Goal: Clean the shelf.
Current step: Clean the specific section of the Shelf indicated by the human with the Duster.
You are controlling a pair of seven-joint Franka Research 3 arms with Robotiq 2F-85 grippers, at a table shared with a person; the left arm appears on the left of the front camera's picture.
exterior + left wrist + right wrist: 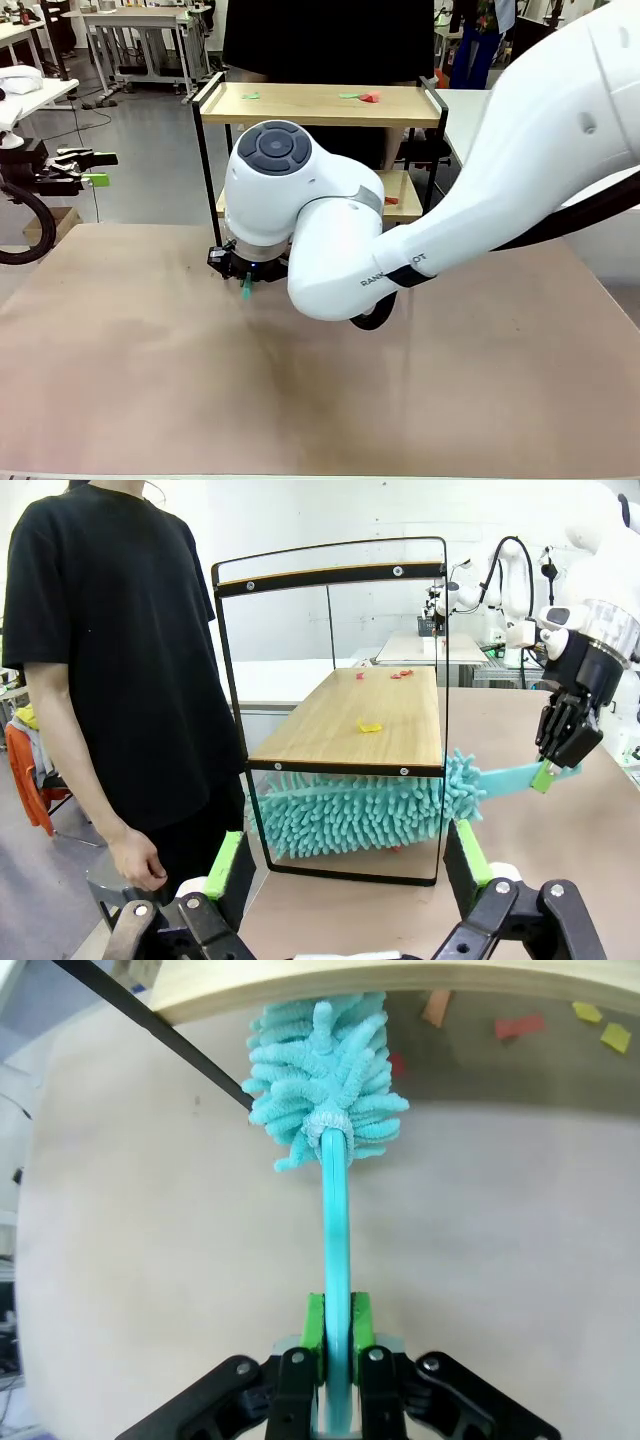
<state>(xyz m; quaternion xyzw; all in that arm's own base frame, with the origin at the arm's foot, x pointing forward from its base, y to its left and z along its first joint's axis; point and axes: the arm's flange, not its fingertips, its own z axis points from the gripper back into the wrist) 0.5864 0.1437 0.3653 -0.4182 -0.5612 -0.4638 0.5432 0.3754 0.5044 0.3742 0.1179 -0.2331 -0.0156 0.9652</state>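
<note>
— Sweeping under the shelf [300, 103] is the step I'm on, as I read it. My right gripper [336, 1322] is pinched tight on the handle of the duster [350, 810]. Its fluffy head is pushed in beneath the lower board.

— Where's the shelf?

— It stands on the table [300, 400], with the person [110, 630] just behind it, not touching it. My left gripper [345, 858] hangs well away from the shelf, fingers spread wide, holding nothing.

— What's next?

— I'd judge little is done, since scraps [370, 97] lie on both boards. The duster needs drawing out from under the shelf and lifting clear of the frame. Then it goes in flat over a board to push the scraps off. The frame is tight, so the head could snag.

— Counts?

— One shelf with two boards, one duster, one person. On the top board I count three scraps, two green and one red. The lower board holds one yellow and at least two red. Under the shelf I see four or five more, but the shadow there leaves me unsure.
</note>
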